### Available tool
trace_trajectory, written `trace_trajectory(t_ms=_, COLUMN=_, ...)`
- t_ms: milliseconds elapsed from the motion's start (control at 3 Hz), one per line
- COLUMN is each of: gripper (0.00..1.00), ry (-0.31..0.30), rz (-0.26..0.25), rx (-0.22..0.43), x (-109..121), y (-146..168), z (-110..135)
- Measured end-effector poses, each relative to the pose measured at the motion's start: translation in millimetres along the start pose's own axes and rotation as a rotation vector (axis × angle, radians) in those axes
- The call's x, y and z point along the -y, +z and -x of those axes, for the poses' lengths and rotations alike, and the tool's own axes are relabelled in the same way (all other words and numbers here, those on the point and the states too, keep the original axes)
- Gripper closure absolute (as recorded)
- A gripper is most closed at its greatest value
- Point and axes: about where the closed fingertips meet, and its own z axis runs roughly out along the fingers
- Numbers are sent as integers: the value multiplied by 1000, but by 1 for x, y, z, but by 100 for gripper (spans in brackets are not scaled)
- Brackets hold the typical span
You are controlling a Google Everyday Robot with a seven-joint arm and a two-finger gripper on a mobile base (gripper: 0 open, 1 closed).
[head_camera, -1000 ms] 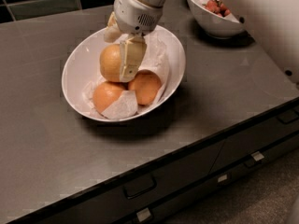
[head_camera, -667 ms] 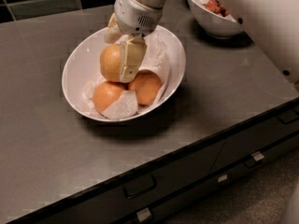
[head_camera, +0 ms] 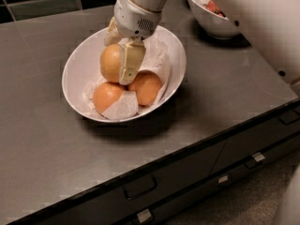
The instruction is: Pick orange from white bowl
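Nearest us, dark drawers [head_camera: 140, 186] sit under the matte grey table [head_camera: 225, 102]. On it, the glossy oval white bowl [head_camera: 75, 69] holds crumpled paper [head_camera: 157, 55], two small bright fruits [head_camera: 108, 96] and, above them, the orange [head_camera: 108, 64], round, dull tan and matte. Our claw [head_camera: 117, 60] is closing on the orange, one cream finger [head_camera: 130, 62] down its front. Farther back, a deeper bowl [head_camera: 211, 25] holds strawberries [head_camera: 213, 6].

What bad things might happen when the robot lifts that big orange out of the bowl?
The gripper is about to clamp the orange on its rounded sides, so it might slip and drop back into the white bowl. The paper liner lies close beside the gripper and might snag. Two smaller fruits sit just below and could get bumped.
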Motion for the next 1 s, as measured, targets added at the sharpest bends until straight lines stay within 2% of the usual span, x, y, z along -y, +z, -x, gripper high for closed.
trace_trajectory(t_ms=333, gripper=46, ry=0, rz=0, rx=0, x=0, y=0, z=0)
trace_trajectory(t_ms=1000, gripper=93, ry=0, rz=0, rx=0, x=0, y=0, z=0)
